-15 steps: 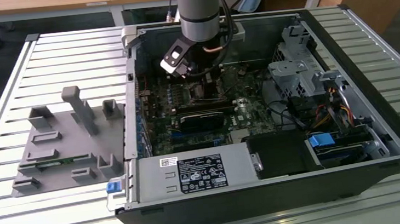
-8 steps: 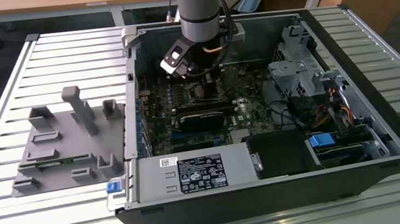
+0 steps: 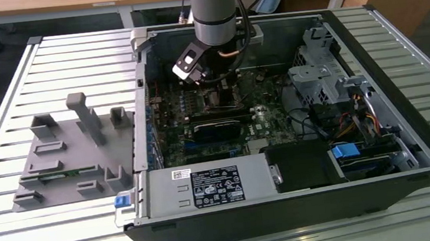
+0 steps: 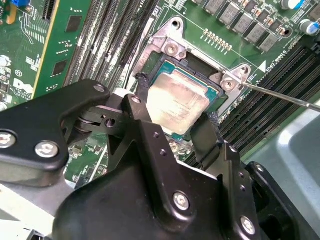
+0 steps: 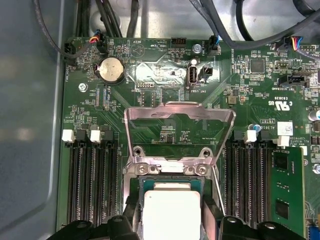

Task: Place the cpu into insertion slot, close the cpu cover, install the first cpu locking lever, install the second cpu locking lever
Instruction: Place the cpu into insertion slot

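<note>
Your pincer (image 4: pixel 178 99) is open around the cpu (image 4: pixel 177 102) at the slot (image 4: pixel 197 62).
You see the cpu lying in the slot, with fingers (image 4: pixel 141 82) near two opposite sides. The cover (image 5: pixel 150 112) stands open just beside it on the board (image 5: pixel 150 75).

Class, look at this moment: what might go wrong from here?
1. The gripper is open around the cpu at the slot; left tilted, the cpu might seat crooked.
2. The cover stands open close by; the gripper might knock it when it lifts away.
</note>
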Motion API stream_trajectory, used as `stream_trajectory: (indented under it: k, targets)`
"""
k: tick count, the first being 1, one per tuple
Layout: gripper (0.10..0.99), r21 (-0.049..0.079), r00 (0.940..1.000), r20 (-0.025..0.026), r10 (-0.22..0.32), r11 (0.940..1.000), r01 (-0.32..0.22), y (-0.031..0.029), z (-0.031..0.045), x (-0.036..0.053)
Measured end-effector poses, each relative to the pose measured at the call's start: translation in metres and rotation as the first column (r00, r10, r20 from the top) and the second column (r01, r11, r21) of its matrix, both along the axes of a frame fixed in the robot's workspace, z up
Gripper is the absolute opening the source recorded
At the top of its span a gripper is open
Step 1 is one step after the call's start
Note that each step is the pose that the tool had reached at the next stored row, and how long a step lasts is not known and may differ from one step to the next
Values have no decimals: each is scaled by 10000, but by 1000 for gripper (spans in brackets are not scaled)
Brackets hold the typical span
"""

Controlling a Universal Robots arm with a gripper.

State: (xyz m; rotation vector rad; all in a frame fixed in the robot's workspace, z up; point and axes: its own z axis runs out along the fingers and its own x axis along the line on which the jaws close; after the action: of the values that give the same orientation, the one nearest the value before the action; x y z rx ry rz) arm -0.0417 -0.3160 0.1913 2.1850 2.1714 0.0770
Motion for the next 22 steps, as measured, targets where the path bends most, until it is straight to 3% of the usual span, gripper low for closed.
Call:
stream_trajectory:
  k: [9, 20, 22]
  targets:
    - [612, -1, 10000, -1, 0, 10000, 0, 0, 8, 0]
    - [612, -1, 10000, -1, 0, 10000, 0, 0, 108, 0]
    - [537, -1, 10000, -1, -1, 10000, 1, 0, 126, 0]
